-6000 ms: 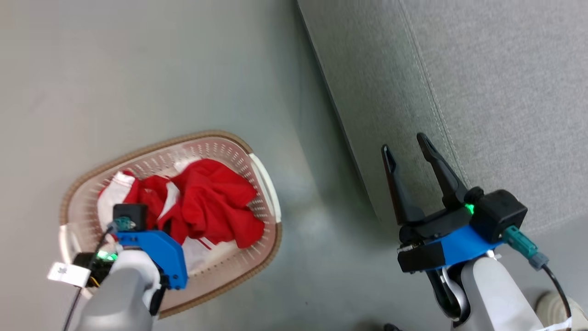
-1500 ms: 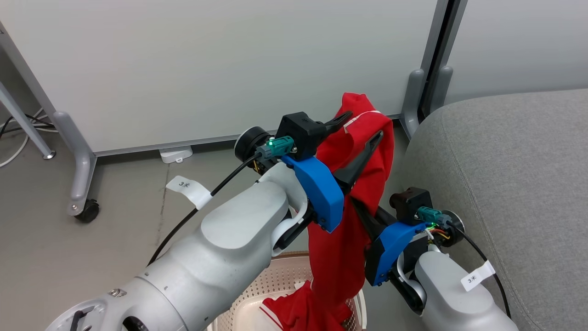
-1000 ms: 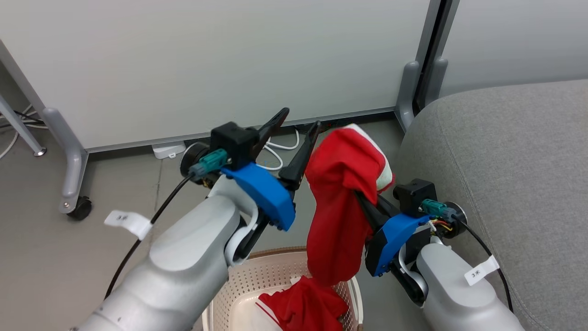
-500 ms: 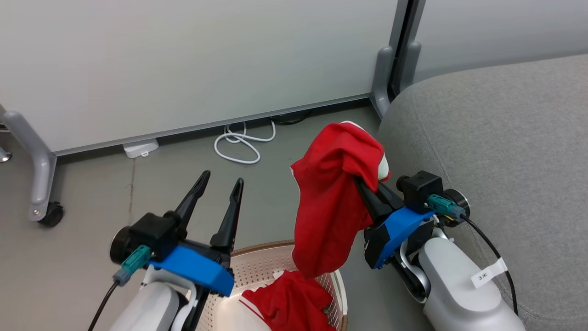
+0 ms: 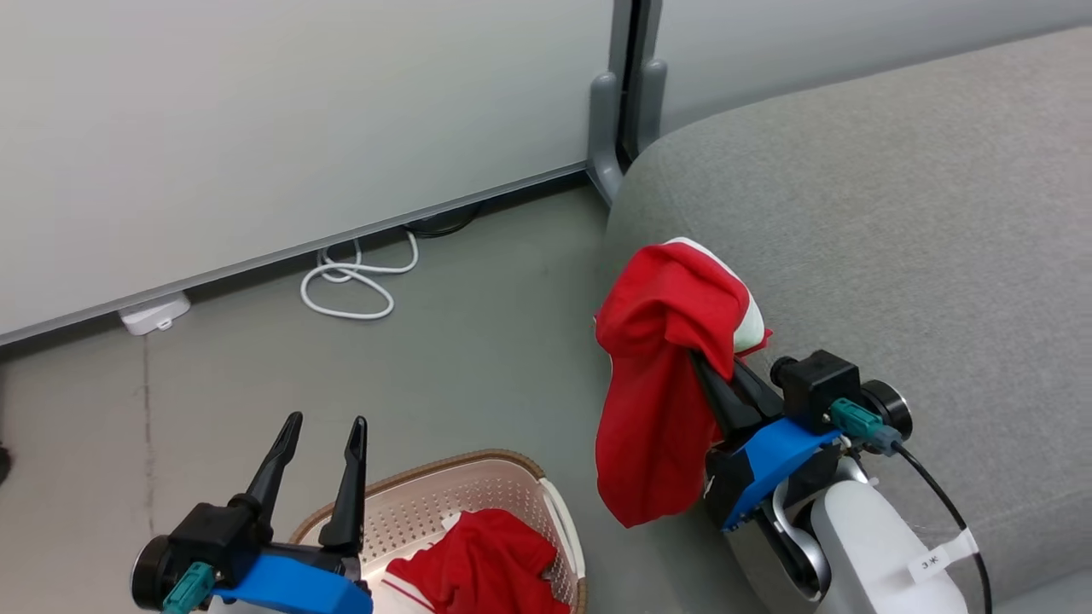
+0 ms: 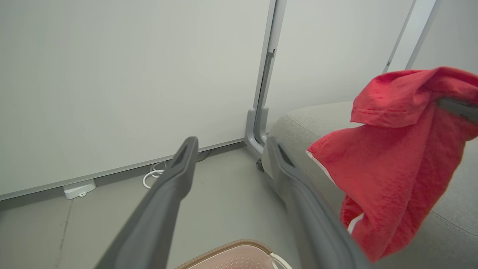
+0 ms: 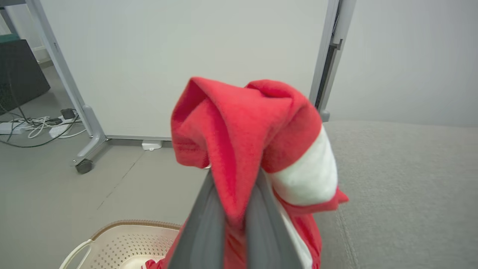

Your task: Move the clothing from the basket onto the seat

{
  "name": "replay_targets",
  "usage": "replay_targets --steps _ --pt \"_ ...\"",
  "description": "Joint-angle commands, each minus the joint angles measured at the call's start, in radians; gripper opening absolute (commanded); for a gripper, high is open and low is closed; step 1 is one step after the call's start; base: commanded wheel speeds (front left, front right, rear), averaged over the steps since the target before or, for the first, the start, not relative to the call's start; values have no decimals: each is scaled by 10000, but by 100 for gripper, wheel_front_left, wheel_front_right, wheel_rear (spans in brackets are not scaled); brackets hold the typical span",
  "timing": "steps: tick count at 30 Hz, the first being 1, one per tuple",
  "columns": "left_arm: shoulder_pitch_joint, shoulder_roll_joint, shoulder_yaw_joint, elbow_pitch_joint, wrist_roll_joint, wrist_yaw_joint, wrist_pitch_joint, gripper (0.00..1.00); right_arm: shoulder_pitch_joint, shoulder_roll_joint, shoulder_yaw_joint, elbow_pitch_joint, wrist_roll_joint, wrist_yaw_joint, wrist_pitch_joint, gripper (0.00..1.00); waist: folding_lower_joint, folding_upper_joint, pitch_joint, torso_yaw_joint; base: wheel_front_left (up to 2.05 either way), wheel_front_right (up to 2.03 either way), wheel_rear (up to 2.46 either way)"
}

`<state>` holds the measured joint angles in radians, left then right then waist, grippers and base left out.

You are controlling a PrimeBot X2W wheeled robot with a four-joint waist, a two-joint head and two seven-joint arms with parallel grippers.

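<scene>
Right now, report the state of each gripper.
Left gripper: open, holding nothing.
Right gripper: closed on the red garment.

Place: a lab or office room, fitted with a few home furnishings.
Walls: white partition panels [image 5: 256, 128] between grey metal posts [image 5: 627, 85]; one foot rides a castor [image 7: 84, 166].
Floor: bare, smooth grey floor [image 5: 478, 358] with a loose white cable coil [image 5: 354, 281] and trailing wires [image 7: 37, 125].
Furnishings: grey sofa seat [image 5: 896, 213], laundry basket [image 5: 444, 503].

Coiled white cable [image 5: 354, 281] beside partition [image 5: 256, 128]
</scene>
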<state>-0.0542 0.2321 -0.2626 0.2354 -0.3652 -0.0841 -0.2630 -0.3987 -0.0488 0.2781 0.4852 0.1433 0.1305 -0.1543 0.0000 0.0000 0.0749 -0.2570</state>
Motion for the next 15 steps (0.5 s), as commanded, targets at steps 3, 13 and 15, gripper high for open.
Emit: replay_targets --steps 3,13,15 --pt "291 -139 324 -116 280 -150 -26 100 533 -27 -204 -653 -136 5 206 0 0 0 34 -765 0 0 0" --pt "440 -298 656 -163 667 -388 -26 100 1338 -25 -316 -1655 -27 5 575 0 0 0 99 -2195 0 0 0" --pt "441 -321 686 -178 711 -420 -28 100 1488 -25 -365 -1798 1 5 606 0 0 0 112 -2414 0 0 0"
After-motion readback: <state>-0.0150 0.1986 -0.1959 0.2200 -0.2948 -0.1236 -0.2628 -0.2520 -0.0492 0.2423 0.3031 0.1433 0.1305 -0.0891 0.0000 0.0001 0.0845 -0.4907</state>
